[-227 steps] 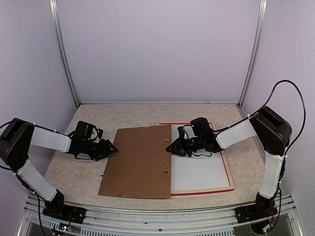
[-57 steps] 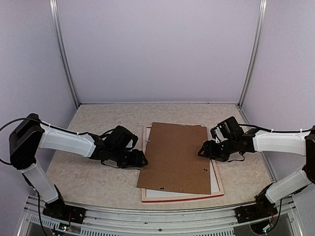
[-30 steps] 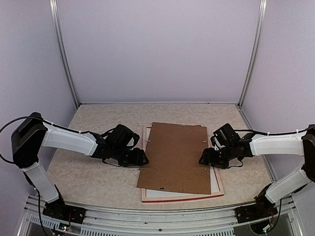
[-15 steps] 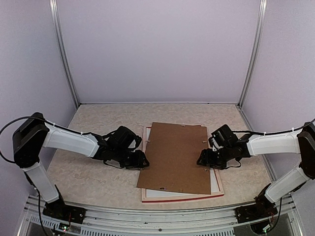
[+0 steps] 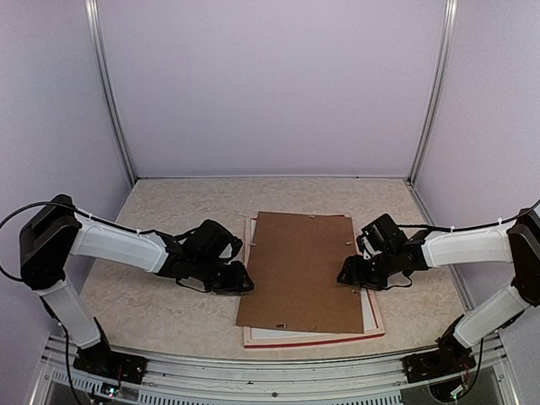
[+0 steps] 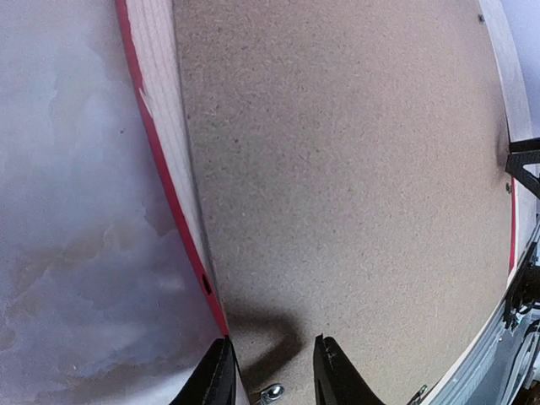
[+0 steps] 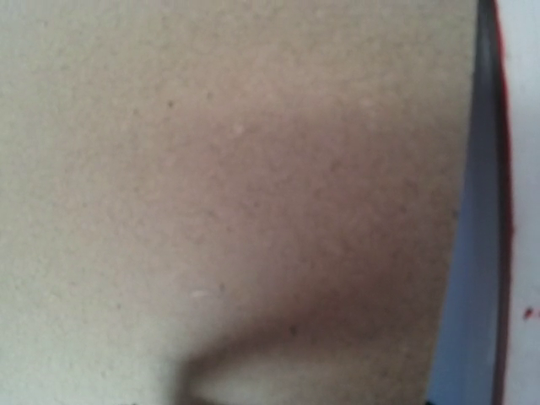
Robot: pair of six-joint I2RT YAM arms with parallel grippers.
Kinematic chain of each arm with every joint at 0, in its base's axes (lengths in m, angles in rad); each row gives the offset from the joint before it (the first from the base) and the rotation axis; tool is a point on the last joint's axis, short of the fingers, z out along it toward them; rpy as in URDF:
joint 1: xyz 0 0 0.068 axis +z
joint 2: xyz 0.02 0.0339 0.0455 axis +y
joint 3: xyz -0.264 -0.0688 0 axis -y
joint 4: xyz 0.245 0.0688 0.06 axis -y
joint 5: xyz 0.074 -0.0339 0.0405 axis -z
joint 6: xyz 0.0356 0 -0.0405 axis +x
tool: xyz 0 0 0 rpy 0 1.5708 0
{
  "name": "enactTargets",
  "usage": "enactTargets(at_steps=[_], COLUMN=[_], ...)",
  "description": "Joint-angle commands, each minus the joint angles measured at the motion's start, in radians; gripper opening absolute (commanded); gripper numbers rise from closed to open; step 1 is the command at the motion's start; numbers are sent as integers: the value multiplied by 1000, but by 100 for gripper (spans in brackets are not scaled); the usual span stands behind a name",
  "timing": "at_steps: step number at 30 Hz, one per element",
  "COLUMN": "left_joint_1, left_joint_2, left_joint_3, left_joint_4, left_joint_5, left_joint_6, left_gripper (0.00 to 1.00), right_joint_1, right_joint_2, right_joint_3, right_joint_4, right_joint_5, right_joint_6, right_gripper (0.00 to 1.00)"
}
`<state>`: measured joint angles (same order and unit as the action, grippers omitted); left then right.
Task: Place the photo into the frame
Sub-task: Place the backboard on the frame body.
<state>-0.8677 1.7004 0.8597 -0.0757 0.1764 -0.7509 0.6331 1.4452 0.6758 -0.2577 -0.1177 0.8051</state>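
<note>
Now that the brown backing board [image 5: 299,270] has swung a little squarer over the frame [image 5: 287,342] than a second ago, its far edge runs nearly parallel with the frame's. The near corner by the left gripper [image 6: 272,378] still pokes past the red rim onto the table [image 5: 160,308]. That gripper's fingers have drawn closer. In the wrist view they stand apart with a gap, one tip over the frame's rim and the other on the board, clamped on nothing I can make out. Opposite, the right gripper [image 5: 344,275] sits at the board's other edge. Its jaws are apart, though its own camera shows little but blurred board. A strip of white sheet [image 5: 369,314] shows just outside that gripper. The photo is nowhere in view; if it is in the frame, it lies beneath the board. I judge the board is being nudged into the recess, with the overhanging corner left to seat.
</note>
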Motion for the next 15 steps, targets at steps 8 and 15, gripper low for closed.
enactTargets(at_steps=[8, 15], left_joint_1=[-53, -70], left_joint_2=[-82, -72], left_joint_3=[-13, -10], left_joint_4=[33, 32], left_joint_5=[56, 78], left_joint_6=[-24, -18], left_gripper=[31, 31], right_joint_1=[11, 10], right_joint_2=[-31, -19], right_joint_3=[51, 94], right_joint_4=[6, -41], right_joint_5=[-7, 3], right_joint_6=[-45, -91], right_gripper=[65, 65])
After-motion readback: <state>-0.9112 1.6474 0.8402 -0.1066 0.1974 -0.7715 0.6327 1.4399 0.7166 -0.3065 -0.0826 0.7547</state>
